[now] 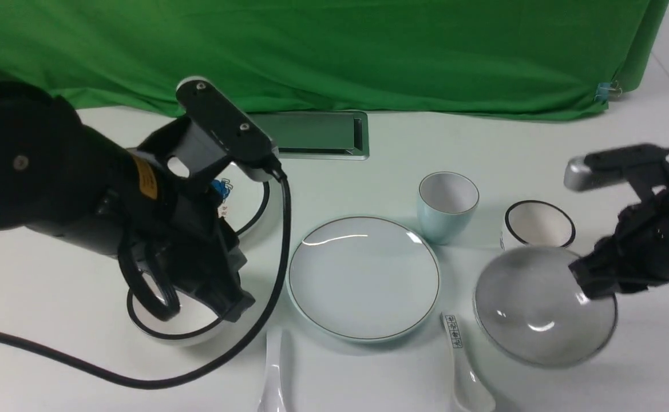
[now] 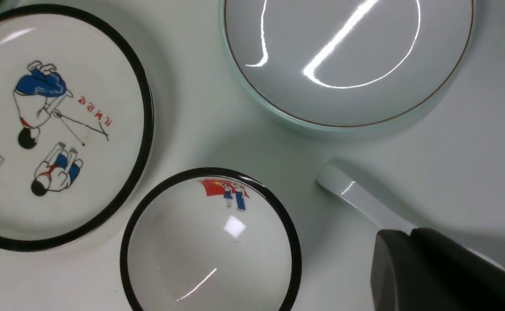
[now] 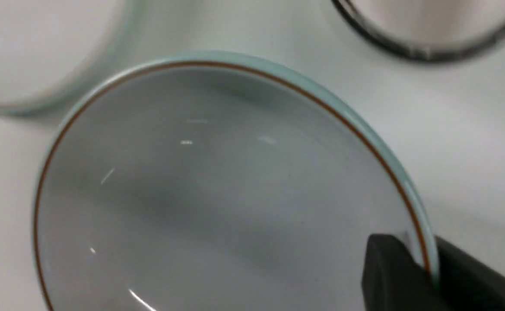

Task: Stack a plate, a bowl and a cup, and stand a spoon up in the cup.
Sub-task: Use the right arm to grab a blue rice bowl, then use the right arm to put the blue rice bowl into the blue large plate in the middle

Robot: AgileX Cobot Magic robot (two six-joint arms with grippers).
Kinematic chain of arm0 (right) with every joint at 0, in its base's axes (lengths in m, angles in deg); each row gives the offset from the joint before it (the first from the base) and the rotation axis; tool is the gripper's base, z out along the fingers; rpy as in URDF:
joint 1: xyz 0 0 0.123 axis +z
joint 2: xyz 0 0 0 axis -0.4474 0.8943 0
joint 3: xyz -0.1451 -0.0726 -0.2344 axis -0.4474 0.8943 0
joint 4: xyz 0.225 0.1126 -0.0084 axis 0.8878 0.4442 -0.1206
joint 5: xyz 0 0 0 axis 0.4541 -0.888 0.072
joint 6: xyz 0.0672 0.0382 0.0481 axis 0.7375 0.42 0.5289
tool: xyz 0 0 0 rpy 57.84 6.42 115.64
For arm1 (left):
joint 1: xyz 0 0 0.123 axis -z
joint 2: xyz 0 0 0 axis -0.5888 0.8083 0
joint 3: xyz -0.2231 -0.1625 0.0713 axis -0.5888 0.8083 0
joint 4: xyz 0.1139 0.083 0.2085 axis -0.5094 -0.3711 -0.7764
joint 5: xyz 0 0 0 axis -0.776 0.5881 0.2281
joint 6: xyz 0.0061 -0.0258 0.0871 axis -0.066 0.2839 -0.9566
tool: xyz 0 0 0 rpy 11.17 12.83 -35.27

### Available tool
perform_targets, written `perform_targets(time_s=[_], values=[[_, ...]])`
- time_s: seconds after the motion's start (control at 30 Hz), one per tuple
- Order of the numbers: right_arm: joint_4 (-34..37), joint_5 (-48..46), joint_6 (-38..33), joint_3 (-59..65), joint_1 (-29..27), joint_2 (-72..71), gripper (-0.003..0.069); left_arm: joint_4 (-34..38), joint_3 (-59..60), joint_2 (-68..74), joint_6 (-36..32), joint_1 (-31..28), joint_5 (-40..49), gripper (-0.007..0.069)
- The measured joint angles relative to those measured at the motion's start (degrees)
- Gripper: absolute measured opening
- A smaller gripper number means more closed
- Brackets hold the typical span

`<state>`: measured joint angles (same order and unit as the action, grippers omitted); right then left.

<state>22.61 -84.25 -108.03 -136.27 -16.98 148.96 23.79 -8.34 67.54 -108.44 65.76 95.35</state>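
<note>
Pale grey-blue, glossy, thin dark rim line: found the bowl (image 1: pixel 540 312) blurred at 4 o'clock of the plain pale blue-white round plate (image 1: pixel 363 280), apart from it. Saw its 3 o'clock rim pinched between the black right gripper's (image 1: pixel 585 284) fingers, one inside, one outside. Noted the pale blue handleless cup (image 1: pixel 447 207) upright at 1 o'clock of that plate, and the plain all-white ceramic spoon (image 1: pixel 273 372) flat at 7 o'clock. Found the black left gripper (image 1: pixel 234 306) closed and empty at 9 o'clock, near a black-rimmed white bowl (image 1: pixel 168 335).
</note>
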Motion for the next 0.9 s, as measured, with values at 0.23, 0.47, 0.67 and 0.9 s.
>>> perform_targets(time_s=[0.23,0.47,0.67,0.9], values=[[5.72,0.84,-2.99,-12.56,7.44,6.36,0.0071,-1.65,0.0,0.0,1.62,0.0,0.04,-0.0029],[6.38,2.1,-2.52,-23.26,14.15,21.29,0.0071,-3.1,0.0,0.0,2.58,0.0,3.96,-0.0029],[6.32,1.77,-0.71,-28.84,14.78,29.89,0.0071,-4.27,0.0,0.0,5.77,-0.81,8.14,-0.0029],[6.32,2.37,-0.08,-29.24,14.78,31.72,0.013,-4.25,0.0,0.0,11.35,-9.59,8.37,-0.0024]])
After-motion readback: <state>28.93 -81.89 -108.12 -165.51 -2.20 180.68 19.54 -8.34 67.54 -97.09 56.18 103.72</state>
